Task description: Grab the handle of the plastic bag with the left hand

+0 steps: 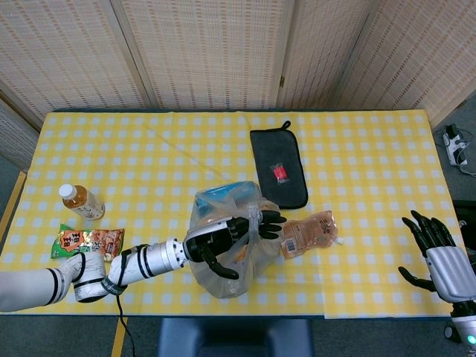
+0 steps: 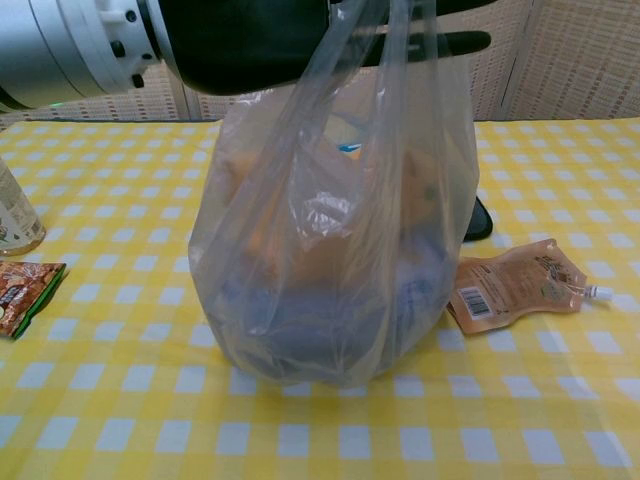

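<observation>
A clear plastic bag point(image 1: 236, 262) holding orange and blue items stands on the yellow checked table point(image 1: 149, 149) near the front edge. My left hand point(image 1: 227, 235) reaches into its top from the left, its straight fingers point(image 1: 269, 218) passing through the handle loops, with the thumb hanging down in front. In the chest view the bag point(image 2: 340, 260) fills the middle; its handles point(image 2: 352, 45) drape over the dark left hand point(image 2: 260, 35) at the top edge. The fingers are not curled around the handles. My right hand point(image 1: 437, 256) hovers open off the table's right front corner.
A tea bottle point(image 1: 80, 201) stands and a snack packet point(image 1: 88, 241) lies at the front left. A black pouch point(image 1: 277, 169) lies behind the bag. An orange drink pouch point(image 1: 309, 232) lies just right of it, also seen in the chest view point(image 2: 510, 285).
</observation>
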Controlling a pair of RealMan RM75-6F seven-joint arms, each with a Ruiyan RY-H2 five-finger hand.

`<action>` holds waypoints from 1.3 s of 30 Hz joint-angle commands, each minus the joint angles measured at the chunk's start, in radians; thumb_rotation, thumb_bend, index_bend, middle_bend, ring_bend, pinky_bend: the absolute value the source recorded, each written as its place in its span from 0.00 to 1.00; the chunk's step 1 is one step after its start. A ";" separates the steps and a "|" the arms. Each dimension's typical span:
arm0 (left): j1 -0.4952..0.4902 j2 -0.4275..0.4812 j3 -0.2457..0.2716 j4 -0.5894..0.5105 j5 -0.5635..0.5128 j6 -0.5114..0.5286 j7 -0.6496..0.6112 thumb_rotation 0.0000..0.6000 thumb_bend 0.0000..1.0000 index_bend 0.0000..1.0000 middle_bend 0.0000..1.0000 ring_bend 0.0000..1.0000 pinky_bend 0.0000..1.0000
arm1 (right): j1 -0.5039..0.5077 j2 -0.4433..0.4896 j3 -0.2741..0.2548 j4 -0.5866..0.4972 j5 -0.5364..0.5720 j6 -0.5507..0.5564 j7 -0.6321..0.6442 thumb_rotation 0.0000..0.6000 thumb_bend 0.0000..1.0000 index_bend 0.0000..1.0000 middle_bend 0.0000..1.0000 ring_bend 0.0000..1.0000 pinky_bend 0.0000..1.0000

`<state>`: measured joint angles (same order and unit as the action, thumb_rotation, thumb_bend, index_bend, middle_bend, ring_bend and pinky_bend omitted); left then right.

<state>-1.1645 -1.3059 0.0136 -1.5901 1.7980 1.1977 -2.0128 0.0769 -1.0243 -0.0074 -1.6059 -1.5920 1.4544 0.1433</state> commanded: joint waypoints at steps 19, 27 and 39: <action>0.008 0.099 -0.021 -0.132 -0.073 -0.010 0.005 1.00 0.19 0.23 0.35 0.21 0.38 | -0.004 0.002 -0.002 0.001 -0.007 0.007 0.004 1.00 0.27 0.00 0.00 0.00 0.00; 0.050 0.141 -0.061 -0.258 -0.206 -0.065 0.250 1.00 0.51 0.58 0.72 0.54 0.74 | -0.005 0.001 -0.005 -0.004 -0.012 0.011 -0.005 1.00 0.27 0.00 0.00 0.00 0.00; 0.145 0.156 -0.134 -0.387 -0.400 -0.117 0.589 1.00 0.91 0.71 0.91 0.75 0.94 | -0.001 0.001 -0.007 -0.009 -0.010 -0.001 -0.014 1.00 0.27 0.00 0.00 0.00 0.00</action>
<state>-1.0349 -1.1550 -0.1075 -1.9653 1.4086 1.0880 -1.4383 0.0755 -1.0229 -0.0142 -1.6146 -1.6027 1.4538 0.1297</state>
